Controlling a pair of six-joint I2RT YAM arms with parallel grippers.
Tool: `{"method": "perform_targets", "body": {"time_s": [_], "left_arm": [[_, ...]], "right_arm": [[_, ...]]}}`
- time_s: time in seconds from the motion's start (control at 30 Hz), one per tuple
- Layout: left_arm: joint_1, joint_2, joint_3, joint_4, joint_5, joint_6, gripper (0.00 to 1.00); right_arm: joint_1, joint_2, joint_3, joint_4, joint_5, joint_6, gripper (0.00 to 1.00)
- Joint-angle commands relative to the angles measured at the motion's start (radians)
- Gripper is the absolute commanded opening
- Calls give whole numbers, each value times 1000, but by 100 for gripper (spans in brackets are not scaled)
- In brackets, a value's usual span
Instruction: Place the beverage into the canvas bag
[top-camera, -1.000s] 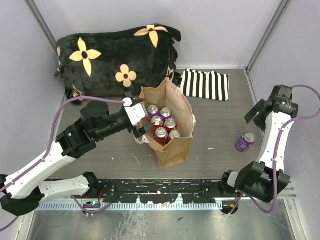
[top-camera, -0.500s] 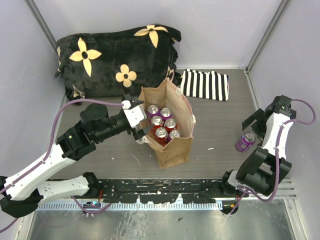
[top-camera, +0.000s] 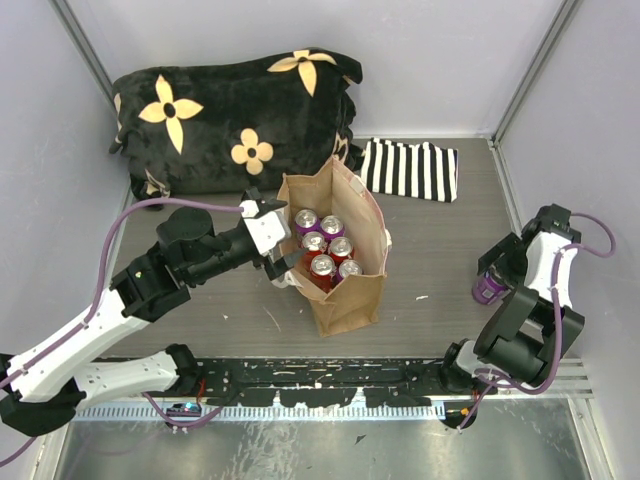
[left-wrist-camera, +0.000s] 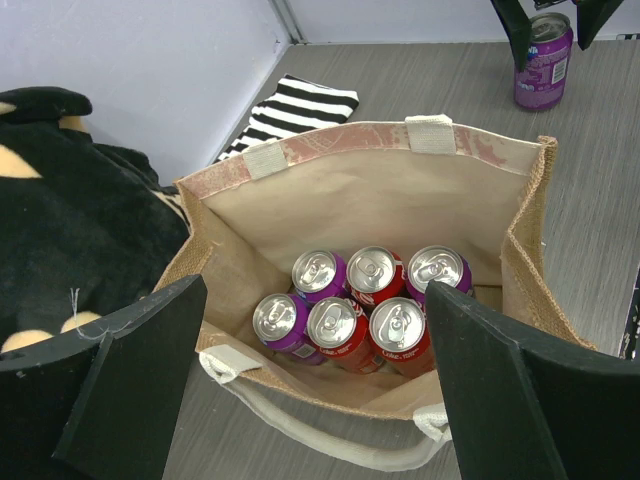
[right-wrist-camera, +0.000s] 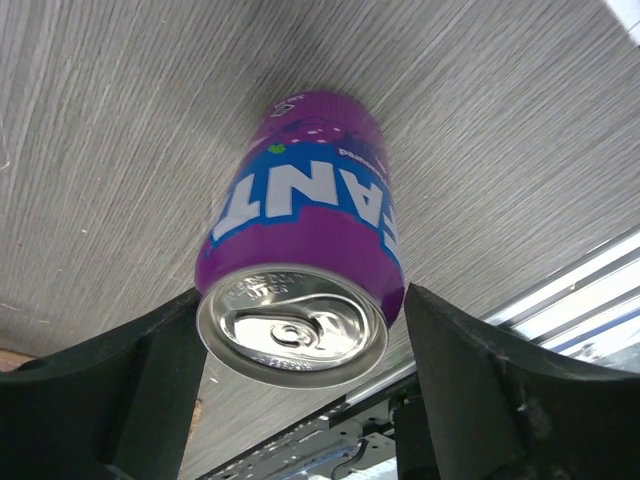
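The canvas bag (top-camera: 348, 301) stands open at the table's middle, tan jute with cream handles; its inner wall shows in the left wrist view (left-wrist-camera: 380, 200). Several red and purple cans (left-wrist-camera: 365, 305) stand upright inside it. My left gripper (top-camera: 277, 257) is open and empty at the bag's left rim, its fingers spread wide over the mouth (left-wrist-camera: 315, 330). A purple Fanta can (top-camera: 489, 288) stands upright on the table at the right. My right gripper (top-camera: 503, 262) is open, one finger on either side of the can's top (right-wrist-camera: 292, 325). A small gap shows beside the right finger.
A black flowered blanket (top-camera: 230, 115) lies at the back left. A black-and-white striped cloth (top-camera: 410, 170) lies behind the bag. The enclosure's walls stand close on both sides, and the right wall is next to the right arm.
My right gripper has come down and toward the purple can and now straddles its top. The left arm and the bag have barely moved.
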Motion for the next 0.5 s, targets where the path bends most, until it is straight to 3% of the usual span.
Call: {"method": "perform_targets", "body": {"time_s": [0.0, 0.1, 0.17, 0.27, 0.47], "left_arm": [[5, -17, -21, 45, 3, -6, 98], [5, -22, -24, 41, -3, -4, 98], [8, -25, -30, 39, -14, -3, 98], [21, -25, -30, 24, -37, -20, 98], [81, 7, -2, -46, -52, -123, 98]], "right_arm": [[-6, -5, 6, 33, 13, -23, 64], [-7, -7, 23, 29, -22, -30, 29], [-7, -9, 52, 15, -62, -28, 13], [7, -13, 123, -14, -110, -24, 6], [92, -2, 308, -83, -158, 9, 2]]}}
